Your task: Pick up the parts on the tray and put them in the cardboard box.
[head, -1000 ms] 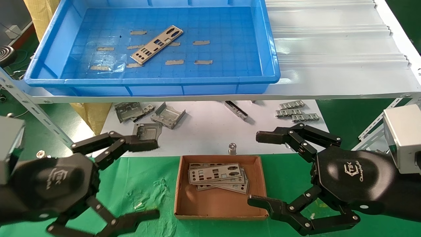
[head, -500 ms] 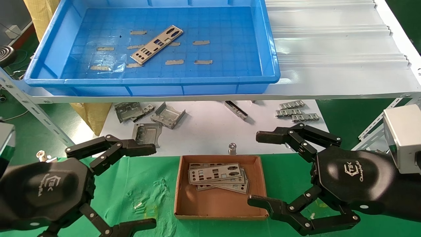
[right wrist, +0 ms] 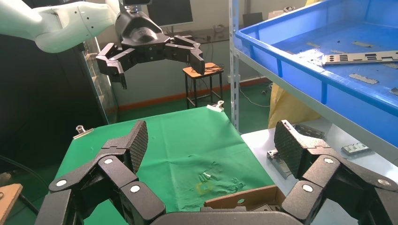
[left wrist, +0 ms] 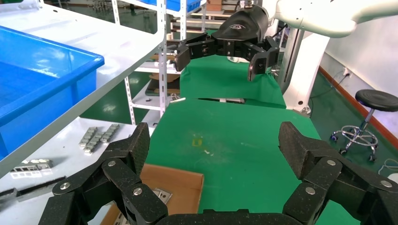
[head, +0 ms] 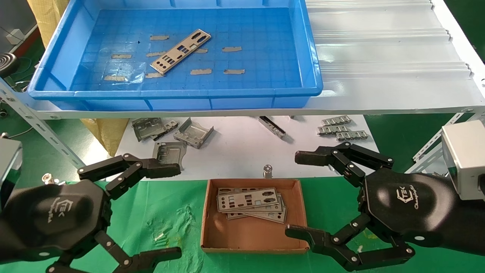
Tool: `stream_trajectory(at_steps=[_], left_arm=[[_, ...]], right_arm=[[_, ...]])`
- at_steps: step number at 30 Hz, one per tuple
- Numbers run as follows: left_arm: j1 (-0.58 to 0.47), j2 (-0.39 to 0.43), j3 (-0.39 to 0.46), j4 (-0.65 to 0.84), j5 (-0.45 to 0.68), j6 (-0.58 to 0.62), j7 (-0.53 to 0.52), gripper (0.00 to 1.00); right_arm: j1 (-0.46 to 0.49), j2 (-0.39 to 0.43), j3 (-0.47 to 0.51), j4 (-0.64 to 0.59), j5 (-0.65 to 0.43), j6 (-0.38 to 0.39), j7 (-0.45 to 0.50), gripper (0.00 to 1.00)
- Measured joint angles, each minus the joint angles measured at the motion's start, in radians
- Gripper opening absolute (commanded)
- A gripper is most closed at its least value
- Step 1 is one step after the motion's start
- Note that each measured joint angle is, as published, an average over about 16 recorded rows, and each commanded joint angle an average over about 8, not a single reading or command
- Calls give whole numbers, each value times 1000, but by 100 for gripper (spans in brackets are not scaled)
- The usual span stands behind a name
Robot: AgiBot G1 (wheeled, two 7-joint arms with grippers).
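Note:
One silver-grey plate (head: 180,51) lies at a slant on the floor of the blue tray (head: 314,72), on the upper shelf; it also shows in the right wrist view (right wrist: 359,58). The cardboard box (head: 254,235) sits on the green cloth below, with a few plates (head: 248,200) stacked at its far end. My left gripper (head: 172,212) is open and empty, hovering left of the box. My right gripper (head: 299,194) is open and empty, at the box's right side. In the left wrist view, the box's corner (left wrist: 180,183) lies below my left gripper (left wrist: 213,145).
Bent metal brackets (head: 193,132) and linked grey strips (head: 343,129) lie on the white sheet (head: 242,151) under the shelf. A small metal cylinder (head: 268,170) stands just behind the box. The shelf's front edge (head: 242,111) overhangs the space above the box's far side.
My left gripper has barely moved. The right gripper, the box and the plates have not moved.

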Motion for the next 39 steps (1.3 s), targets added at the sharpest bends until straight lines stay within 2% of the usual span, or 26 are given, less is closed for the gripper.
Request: stream_trajectory(at_steps=[39], left_arm=[[-4, 4, 3, 7, 4, -1, 3, 100]], right_arm=[[0, 0, 0, 0, 0, 0, 0, 100]])
